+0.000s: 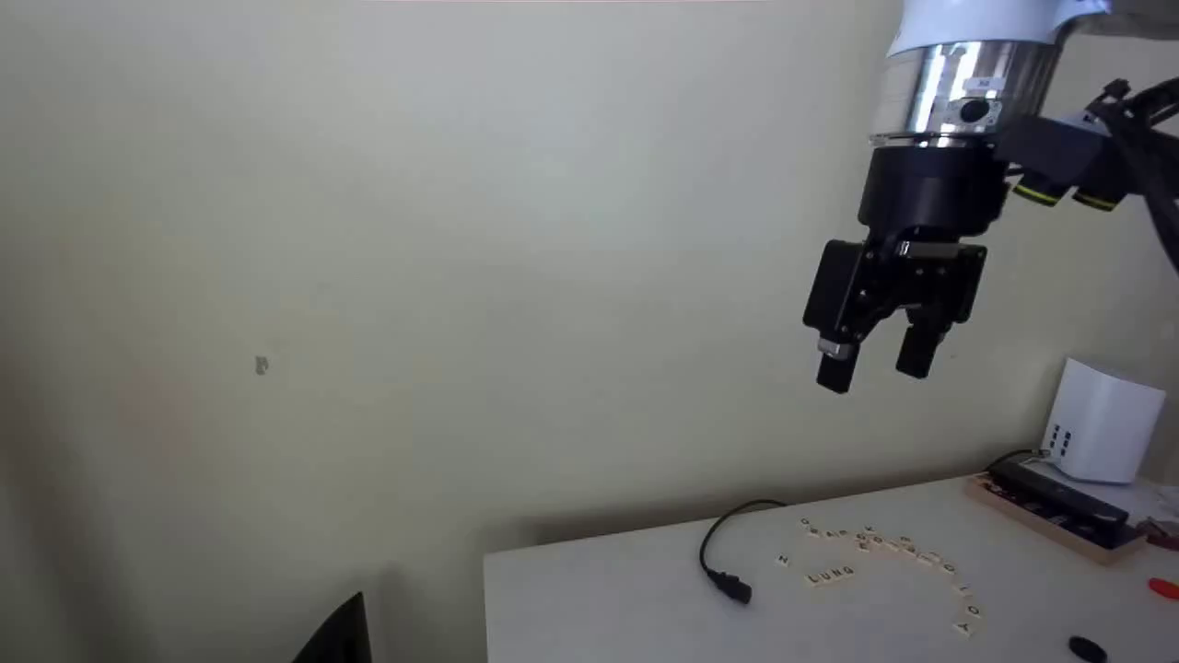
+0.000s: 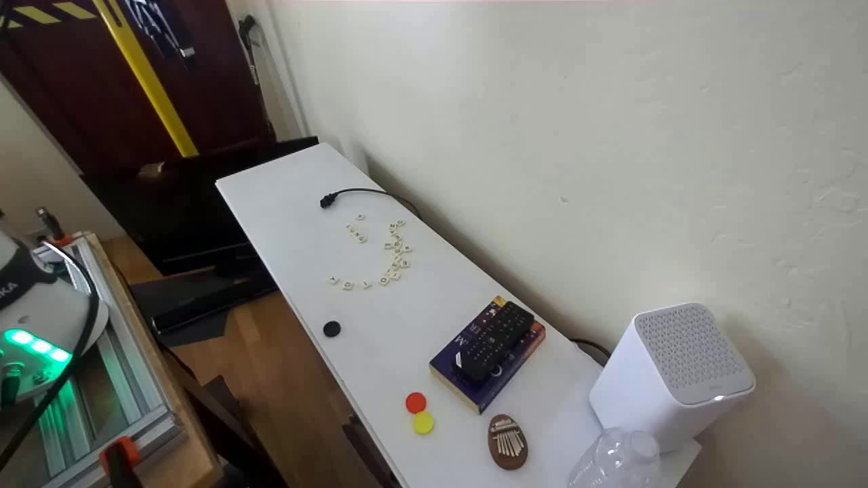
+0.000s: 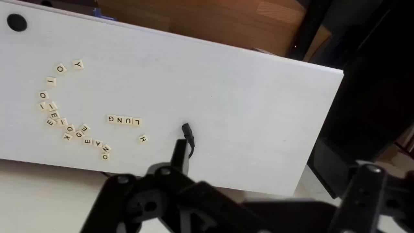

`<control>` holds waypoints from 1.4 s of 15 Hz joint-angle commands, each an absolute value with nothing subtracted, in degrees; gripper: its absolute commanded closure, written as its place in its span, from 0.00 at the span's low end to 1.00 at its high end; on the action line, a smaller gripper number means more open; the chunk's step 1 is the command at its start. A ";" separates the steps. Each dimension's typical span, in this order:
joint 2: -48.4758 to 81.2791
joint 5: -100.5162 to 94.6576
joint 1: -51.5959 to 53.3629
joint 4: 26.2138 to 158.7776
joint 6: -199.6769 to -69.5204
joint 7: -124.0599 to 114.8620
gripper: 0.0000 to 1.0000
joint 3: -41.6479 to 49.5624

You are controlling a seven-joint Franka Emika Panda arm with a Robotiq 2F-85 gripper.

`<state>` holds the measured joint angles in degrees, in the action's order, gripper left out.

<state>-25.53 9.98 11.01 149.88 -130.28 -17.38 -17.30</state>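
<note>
Tiles (image 3: pixel 128 120): cream, black-lettered, on the tabletop (image 3: pixel 242 97); we read LUNG along four in a row, others curving nearby.
Cord (image 3: pixel 188 133): black, plug-ended, near the tiles.
End effector (image 1: pixel 875 368): we see it spread, well above both.
Tabletop: white, long, beside a pale wall (image 1: pixel 461 276).
Floor (image 2: pixel 291 366): brown wood, a dark red door (image 2: pixel 74 95) beyond.

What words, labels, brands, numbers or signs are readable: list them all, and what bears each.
"LUNG": row of four tiles
"H": lone tile
"Y O I O I I E E I G K G E E A N O": curved line of tiles
"KA", start cut off: white arm base
"M": book, other lettering unclear
Too small or blurred: remote, white box, label on the silver collar
</note>
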 commanded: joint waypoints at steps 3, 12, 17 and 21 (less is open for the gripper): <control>-25.46 9.59 11.66 149.82 -130.21 -17.67 0.00 -16.65; -16.15 11.23 5.44 153.04 -144.01 -30.02 0.00 -15.10; -5.34 6.90 1.63 153.25 -158.64 -36.43 0.00 -14.01; 4.05 5.42 1.76 151.26 -165.41 -36.36 0.00 -10.49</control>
<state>-3.38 7.72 1.62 154.00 -161.03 -34.64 -12.76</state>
